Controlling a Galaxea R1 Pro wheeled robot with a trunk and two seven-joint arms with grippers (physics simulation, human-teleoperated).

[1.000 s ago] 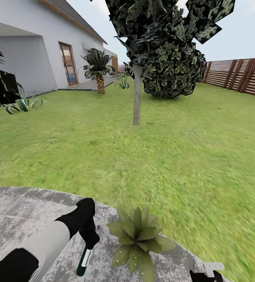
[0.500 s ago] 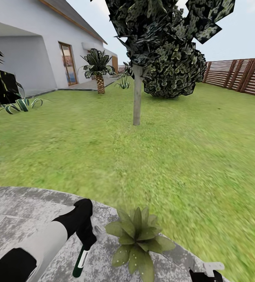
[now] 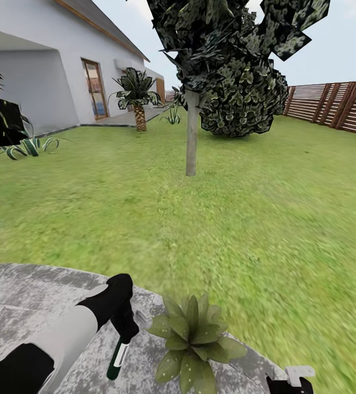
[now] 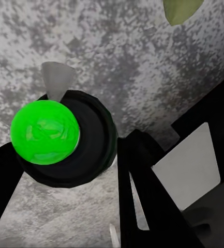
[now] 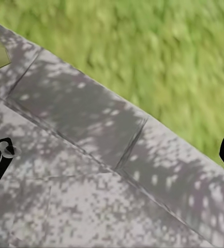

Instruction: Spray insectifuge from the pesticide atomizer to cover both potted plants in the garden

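Dark green and slim, with a white label band, the one pesticide atomizer (image 3: 118, 358) hangs over the mottled grey concrete patio (image 3: 30, 298), pinched by the left gripper (image 3: 125, 331), its pale trigger head (image 3: 142, 318) pointing at the plant just beside it. One potted plant (image 3: 191, 339), a low rosette of pointed speckled green leaves, stands at the patio's rounded edge where the green lawn (image 3: 227, 208) begins.

From the left wrist, the bottle (image 4: 65, 137) shows end-on as a dark round shape with a bright green ball overlapping its left edge, held between two black fingers (image 4: 143, 196), with one leaf tip (image 4: 180, 9) at the frame's edge. The right wrist view looks onto patio slabs (image 5: 80, 170) and grass (image 5: 158, 46), with the right gripper's (image 5: 114, 155) two black fingertips spread wide at the borders.

Farther out stand one grey-trunked tree (image 3: 191, 131), one scaly-trunked palm (image 3: 138, 98), a striped agave (image 3: 31, 146), the white house (image 3: 41, 71) and a brown slatted fence (image 3: 337, 106).
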